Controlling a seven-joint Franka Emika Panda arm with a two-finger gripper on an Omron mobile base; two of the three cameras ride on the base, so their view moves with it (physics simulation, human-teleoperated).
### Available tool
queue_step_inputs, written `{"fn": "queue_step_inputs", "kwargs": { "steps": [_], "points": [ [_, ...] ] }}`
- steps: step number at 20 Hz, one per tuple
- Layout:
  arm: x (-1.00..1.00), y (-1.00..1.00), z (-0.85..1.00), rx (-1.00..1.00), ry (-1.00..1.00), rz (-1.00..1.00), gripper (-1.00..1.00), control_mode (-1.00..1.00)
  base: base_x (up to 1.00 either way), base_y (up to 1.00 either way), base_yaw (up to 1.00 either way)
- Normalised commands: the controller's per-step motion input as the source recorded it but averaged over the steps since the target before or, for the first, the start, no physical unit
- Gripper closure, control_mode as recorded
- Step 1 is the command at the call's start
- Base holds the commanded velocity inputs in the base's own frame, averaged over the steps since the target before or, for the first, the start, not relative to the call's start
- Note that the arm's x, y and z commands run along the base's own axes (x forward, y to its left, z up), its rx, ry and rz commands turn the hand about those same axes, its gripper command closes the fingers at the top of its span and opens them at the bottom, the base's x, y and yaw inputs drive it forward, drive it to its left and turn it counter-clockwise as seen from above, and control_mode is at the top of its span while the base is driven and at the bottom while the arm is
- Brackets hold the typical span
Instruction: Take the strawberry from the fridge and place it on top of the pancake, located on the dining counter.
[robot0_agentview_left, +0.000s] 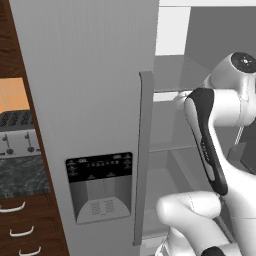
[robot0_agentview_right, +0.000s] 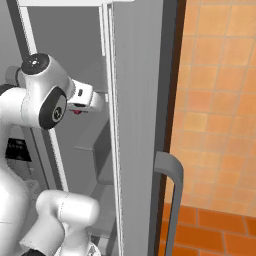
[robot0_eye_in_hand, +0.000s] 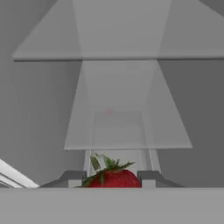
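Observation:
The red strawberry (robot0_eye_in_hand: 114, 178) with its green leaves sits between my two dark fingertips (robot0_eye_in_hand: 72, 177) at the bottom of the hand view, and my gripper (robot0_eye_in_hand: 111, 180) is shut on it. From the right base view the strawberry (robot0_agentview_right: 76, 111) shows as a small red spot under the hand, where the gripper (robot0_agentview_right: 78, 109) is inside the fridge (robot0_agentview_left: 90, 100) at upper-shelf height. The fridge's left door is closed and its right door (robot0_agentview_right: 137, 125) stands open. The pancake and the dining counter are out of view.
Clear fridge shelves (robot0_eye_in_hand: 127, 131) lie ahead of the hand, with grey walls on both sides. The open door's edge and handle (robot0_agentview_right: 170, 172) stand close on the right. A toaster (robot0_agentview_left: 17, 132) sits on a dark counter over wooden drawers (robot0_agentview_left: 20, 225). Orange tiles (robot0_agentview_right: 215, 100) lie beyond the door.

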Motion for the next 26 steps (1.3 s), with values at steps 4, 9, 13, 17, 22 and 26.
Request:
{"fn": "queue_step_inputs", "kwargs": {
  "steps": [4,9,13,17,22,26],
  "points": [
    [-0.68,0.0,-0.11,0.06,0.06,-0.01,1.0,-1.0,0.0,0.0,0.0],
    [-0.49,0.13,-0.05,0.03,0.0,0.0,1.0,-1.0,0.0,0.0,0.0],
    [-0.25,0.3,0.0,0.0,-0.01,0.0,1.0,-1.0,0.0,0.0,0.0],
    [-0.19,0.05,-0.01,0.0,0.0,0.0,1.0,1.0,-0.75,0.16,0.0],
    [0.0,0.0,0.0,0.0,0.0,0.0,1.0,1.0,-1.0,0.46,0.0],
    [0.0,0.0,0.0,0.0,0.0,0.0,1.0,1.0,-0.97,0.96,0.3]
  ]
}}
